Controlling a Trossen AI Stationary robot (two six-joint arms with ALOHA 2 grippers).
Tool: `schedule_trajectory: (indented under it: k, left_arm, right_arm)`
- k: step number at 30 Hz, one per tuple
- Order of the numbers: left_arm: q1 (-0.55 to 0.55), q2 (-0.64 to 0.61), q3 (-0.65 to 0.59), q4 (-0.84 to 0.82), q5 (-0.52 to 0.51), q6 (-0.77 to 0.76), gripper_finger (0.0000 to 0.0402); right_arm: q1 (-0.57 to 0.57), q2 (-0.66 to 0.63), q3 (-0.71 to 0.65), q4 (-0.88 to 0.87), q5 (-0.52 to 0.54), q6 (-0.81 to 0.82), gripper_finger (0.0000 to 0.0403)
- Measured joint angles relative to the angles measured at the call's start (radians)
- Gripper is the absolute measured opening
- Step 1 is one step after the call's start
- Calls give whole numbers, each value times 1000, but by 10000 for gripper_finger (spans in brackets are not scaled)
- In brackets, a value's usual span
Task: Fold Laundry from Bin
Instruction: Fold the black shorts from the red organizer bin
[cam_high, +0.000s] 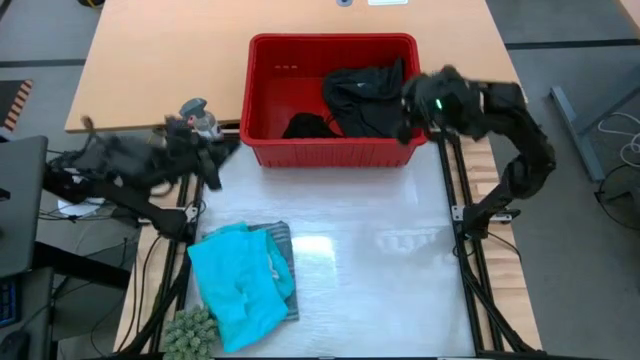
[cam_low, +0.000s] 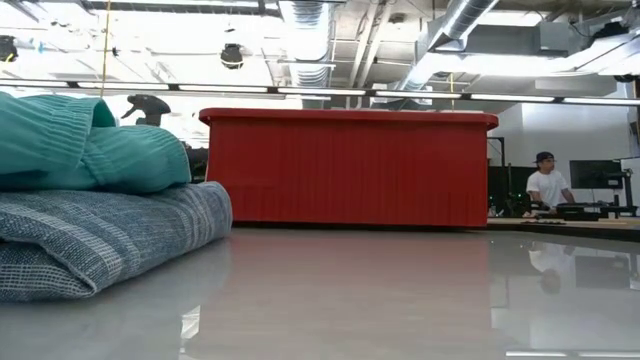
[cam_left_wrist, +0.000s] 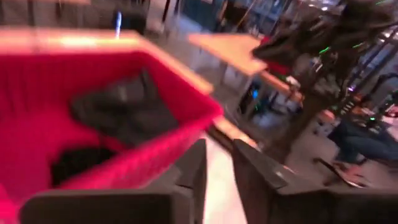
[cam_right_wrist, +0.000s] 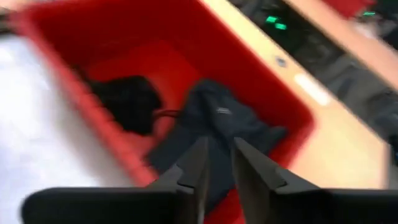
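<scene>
The red bin (cam_high: 330, 150) stands at the table's far middle, also seen in the low view (cam_low: 350, 170). Two black garments lie in it, a large one (cam_high: 365, 95) (cam_right_wrist: 224, 124) and a small one (cam_high: 305, 127) (cam_right_wrist: 127, 102). My right gripper (cam_high: 410, 118) (cam_right_wrist: 217, 158) hovers over the bin's right end above the large garment, fingers close together with nothing between them. My left gripper (cam_high: 225, 155) (cam_left_wrist: 217, 165), likewise shut, is just off the bin's near left corner. A folded turquoise garment (cam_high: 235, 285) rests on a folded blue-grey striped one (cam_high: 280, 250) at the near left.
A grey spray bottle (cam_high: 197, 113) stands left of the bin, close to my left arm. A green knobbly object (cam_high: 190, 335) sits at the near left edge. Bare white tabletop (cam_high: 380, 270) spreads in front of the bin. A person (cam_low: 548, 185) sits far back in the room.
</scene>
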Motion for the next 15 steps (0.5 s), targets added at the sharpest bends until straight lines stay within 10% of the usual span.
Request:
schedule_trajectory:
  k: [15]
  left_arm:
    - [841,229,160,118,739,466,163]
  right_arm:
    - [-588,187,-1,336,-339,-207,245]
